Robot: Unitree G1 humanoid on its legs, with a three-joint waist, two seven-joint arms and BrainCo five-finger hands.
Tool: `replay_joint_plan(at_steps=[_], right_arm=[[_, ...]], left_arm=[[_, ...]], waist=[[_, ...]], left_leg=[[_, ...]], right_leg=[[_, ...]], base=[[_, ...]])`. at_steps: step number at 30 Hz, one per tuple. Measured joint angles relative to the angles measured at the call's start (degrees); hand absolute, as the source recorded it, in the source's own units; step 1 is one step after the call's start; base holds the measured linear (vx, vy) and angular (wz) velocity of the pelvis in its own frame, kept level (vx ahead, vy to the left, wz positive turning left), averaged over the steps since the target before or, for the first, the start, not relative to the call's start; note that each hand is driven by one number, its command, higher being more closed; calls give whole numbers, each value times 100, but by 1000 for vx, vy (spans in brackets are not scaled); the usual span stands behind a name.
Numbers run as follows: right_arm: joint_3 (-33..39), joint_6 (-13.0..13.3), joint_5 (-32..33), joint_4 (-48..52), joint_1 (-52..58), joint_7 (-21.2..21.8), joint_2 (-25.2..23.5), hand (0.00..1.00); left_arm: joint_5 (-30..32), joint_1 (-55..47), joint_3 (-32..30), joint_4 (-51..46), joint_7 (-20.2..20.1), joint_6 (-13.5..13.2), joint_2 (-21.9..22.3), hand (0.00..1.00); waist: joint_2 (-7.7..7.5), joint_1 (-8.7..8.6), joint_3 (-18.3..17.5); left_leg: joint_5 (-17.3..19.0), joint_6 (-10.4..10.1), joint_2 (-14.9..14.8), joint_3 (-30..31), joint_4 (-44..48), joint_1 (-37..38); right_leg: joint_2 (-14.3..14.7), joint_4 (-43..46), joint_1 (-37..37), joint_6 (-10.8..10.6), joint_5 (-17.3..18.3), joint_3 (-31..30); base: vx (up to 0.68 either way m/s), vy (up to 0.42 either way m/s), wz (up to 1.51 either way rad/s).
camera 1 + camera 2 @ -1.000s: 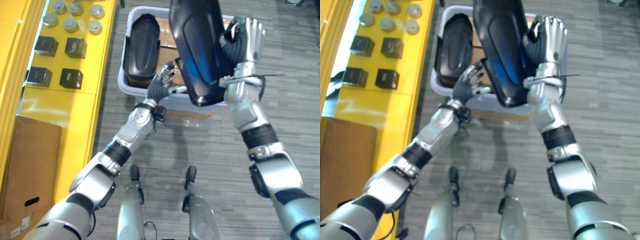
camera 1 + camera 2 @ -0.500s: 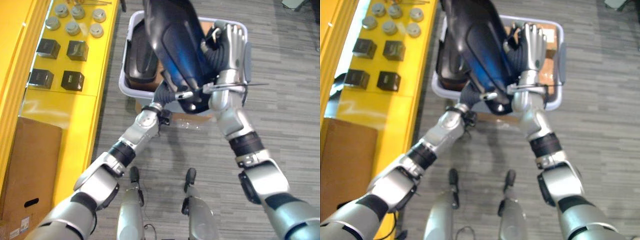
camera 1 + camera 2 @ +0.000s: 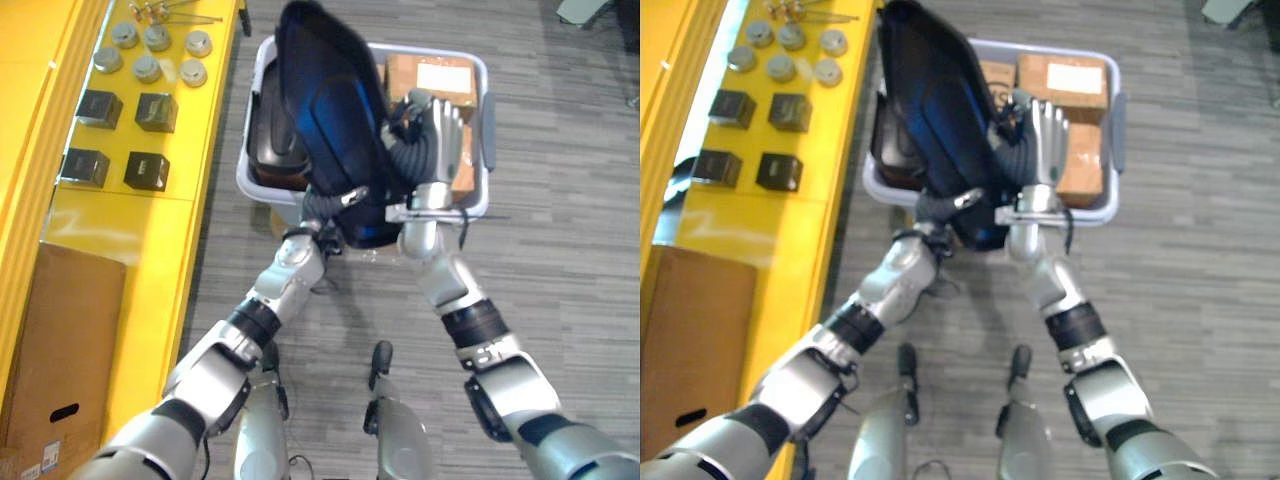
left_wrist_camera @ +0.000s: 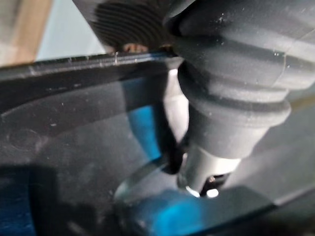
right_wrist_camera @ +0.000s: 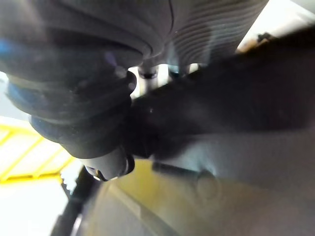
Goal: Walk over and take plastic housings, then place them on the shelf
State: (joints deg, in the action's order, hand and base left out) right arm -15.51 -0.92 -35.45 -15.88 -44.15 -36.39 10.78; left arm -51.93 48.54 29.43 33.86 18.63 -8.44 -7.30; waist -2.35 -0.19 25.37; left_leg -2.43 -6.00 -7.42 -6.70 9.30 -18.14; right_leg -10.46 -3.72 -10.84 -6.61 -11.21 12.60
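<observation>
A large dark plastic housing is held upright above the bin, tilted a little to the left. My right hand is shut on its right edge, with the fingers standing up behind it. My left hand sits under the housing's lower end and is mostly hidden by it. A silver fingertip hooks over the bottom edge, and in the left wrist view the thumb presses on the housing's surface. A second dark housing lies in the bin's left half.
The pale bin stands on the grey floor and holds brown cardboard boxes on its right side. On the left, a yellow shelf carries black boxes and metal discs. A cardboard box stands at lower left.
The housing has swung left, over the bin's left half. My left hand went from open beside it to clasping its lower end. The view has shifted too.
</observation>
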Motion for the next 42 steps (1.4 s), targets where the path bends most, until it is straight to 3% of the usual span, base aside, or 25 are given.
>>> replay_joint_plan(at_steps=[9, 10, 13, 16, 23, 27, 28, 31, 35, 38, 42], right_arm=[[0, 193, 99, 212, 276, -6, -208, 100], [0, 229, 103, 228, 308, -9, -236, 0], [-2, 341, 219, 323, 591, -1, -362, 0], [-128, 481, 321, 334, 1148, 58, -429, 0], [-99, 634, 626, 1325, 2111, 496, -538, 0], [194, 921, 1418, 2252, 2780, 899, -538, 0], [500, 1094, 1832, 2618, 3012, 1017, -546, 0], [1362, 1390, 2709, 3299, 3374, 1154, -542, 0], [2098, 1823, 3586, 3920, 4220, 1388, -615, 0], [2363, 2091, 4384, 4017, 5491, 1716, -1071, 0], [2406, 2062, 4575, 3084, 6680, 1939, -1394, 0]], left_arm=[[-22, -638, -176, -602, 57, -122, 116, 100], [-21, -691, -186, -648, 57, -132, 115, 100], [43, -1022, -207, -818, 56, -149, 124, 100], [149, -1503, -365, -937, 57, -149, 148, 100], [1806, -2543, -866, -2106, 138, -152, 181, 100], [3370, -3130, -1272, -2674, 226, -157, 369, 100], [4055, -3330, -1431, -2779, 348, -155, 423, 100], [5051, -3745, -1872, -2854, 514, -138, 433, 100], [5964, -4456, -2384, -3102, 636, -68, 433, 100], [6670, -5074, -2617, -3457, 736, -28, 564, 100], [6863, -5772, -2803, -3944, 763, -41, 837, 100]], waist=[[-6, 67, -4], [-10, 70, -6], [-37, 83, -97], [-61, 89, -447], [-65, 115, -983], [-63, 106, -1458], [-62, 100, -1609], [-59, 53, -1743], [-64, -65, -1919], [-45, -82, -2111], [-32, -95, -2236]], left_leg=[[1, -2, 5, -27, -39, 30], [1, -2, 5, -33, -49, 46], [16, -12, 5, -62, -84, 119], [71, -10, 5, -75, -87, 138], [120, -51, 15, -142, -301, 534], [110, -72, 21, -180, -525, 842], [105, -80, 23, -185, -596, 919], [95, -94, 32, -189, -701, 1048], [87, -105, 42, -203, -825, 1158], [78, -117, 53, -234, -967, 1317], [79, -118, 57, -339, -1054, 1430]], right_leg=[[-3, 0, 0, -7, 23, -3], [-3, 1, 7, -8, 26, -8], [-7, 3, 48, -20, 63, -29], [-14, 18, 50, -25, 118, -29], [-33, 66, 312, -55, 281, -6], [-37, 131, 465, -73, 418, -2], [-36, 132, 501, -74, 445, -1], [-38, 131, 579, -96, 480, -5], [-39, 123, 622, -106, 524, -3], [-42, 109, 704, -122, 572, -12], [-43, 109, 702, -132, 591, -133]], base=[[0, 0, 0], [1, -7, -5], [0, -4, -3], [11, -1, -1], [33, -2, -1], [58, -12, -3], [54, -16, -3], [37, -11, -2], [11, -3, -1], [39, -14, -3], [3, -8, -12]])
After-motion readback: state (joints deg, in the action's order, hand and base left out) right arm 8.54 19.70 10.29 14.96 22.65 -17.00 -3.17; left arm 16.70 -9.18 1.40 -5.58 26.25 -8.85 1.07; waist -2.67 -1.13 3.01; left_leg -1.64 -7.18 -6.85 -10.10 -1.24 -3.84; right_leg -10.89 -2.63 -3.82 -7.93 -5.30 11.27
